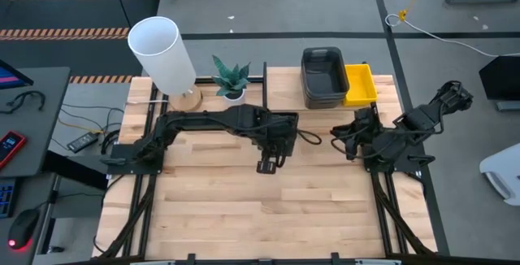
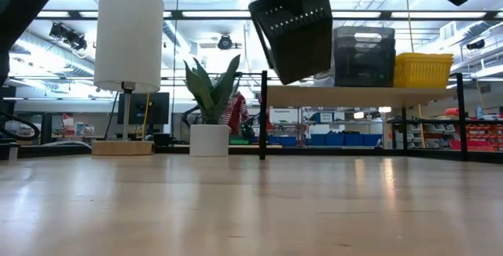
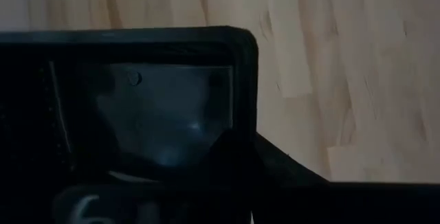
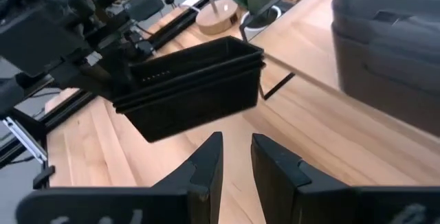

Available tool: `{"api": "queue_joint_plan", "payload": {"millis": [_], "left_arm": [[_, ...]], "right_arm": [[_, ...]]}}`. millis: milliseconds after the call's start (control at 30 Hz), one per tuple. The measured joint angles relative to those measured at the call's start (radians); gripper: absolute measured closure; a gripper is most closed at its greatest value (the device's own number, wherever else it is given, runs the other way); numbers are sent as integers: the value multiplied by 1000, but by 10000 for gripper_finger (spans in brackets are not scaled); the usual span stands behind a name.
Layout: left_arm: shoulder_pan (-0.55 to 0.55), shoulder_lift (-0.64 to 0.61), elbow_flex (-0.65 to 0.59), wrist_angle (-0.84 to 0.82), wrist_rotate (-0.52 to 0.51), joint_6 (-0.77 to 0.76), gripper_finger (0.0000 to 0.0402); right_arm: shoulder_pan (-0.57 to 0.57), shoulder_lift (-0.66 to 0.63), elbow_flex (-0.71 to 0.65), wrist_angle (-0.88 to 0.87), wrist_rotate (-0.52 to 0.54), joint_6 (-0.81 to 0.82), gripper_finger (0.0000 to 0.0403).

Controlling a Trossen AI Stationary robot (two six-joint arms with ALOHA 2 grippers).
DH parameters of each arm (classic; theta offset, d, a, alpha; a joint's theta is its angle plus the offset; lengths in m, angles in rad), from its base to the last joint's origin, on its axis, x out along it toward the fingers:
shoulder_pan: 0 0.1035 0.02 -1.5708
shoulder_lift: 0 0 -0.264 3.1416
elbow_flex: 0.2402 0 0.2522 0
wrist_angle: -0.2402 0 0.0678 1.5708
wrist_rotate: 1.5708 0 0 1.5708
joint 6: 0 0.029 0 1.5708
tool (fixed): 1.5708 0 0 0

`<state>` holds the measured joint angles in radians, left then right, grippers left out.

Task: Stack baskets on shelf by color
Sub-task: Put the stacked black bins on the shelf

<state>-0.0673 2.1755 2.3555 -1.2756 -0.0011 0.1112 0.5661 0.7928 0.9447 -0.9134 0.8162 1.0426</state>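
A nested stack of black mesh baskets (image 2: 295, 28) hangs tilted in the air above the wooden tabletop (image 1: 268, 208), pinched at one end wall by the left gripper (image 1: 276, 147), whose own camera sees little beyond a dark rim and blurred plastic. On the raised light-wood shelf (image 2: 346, 94) stand smoky grey baskets (image 1: 323, 76) just beside a bright yellow one (image 1: 361, 84); how many are nested there is unclear. The right gripper (image 4: 236, 157) waits near the shelf, fingers slightly parted and empty, with a white lamp (image 1: 162, 54) and potted plant (image 1: 232, 80) at the table's far edge.
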Motion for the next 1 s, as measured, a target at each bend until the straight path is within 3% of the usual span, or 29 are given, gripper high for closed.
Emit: {"api": "queue_joint_plan", "payload": {"millis": [200,433,633,1000], "left_arm": [[-5,-26,0,-5,1,-14,383],[-1,-143,1,-6,-20,-80,383],[3,-229,1,26,-117,-74,383],[107,-261,-29,141,-167,-11,383]], "right_arm": [[0,-20,0,-2,36,-33,321],[0,-22,0,-6,76,-59,321],[-13,-22,0,-8,81,-55,321],[-14,-21,0,2,80,-33,321]]}}
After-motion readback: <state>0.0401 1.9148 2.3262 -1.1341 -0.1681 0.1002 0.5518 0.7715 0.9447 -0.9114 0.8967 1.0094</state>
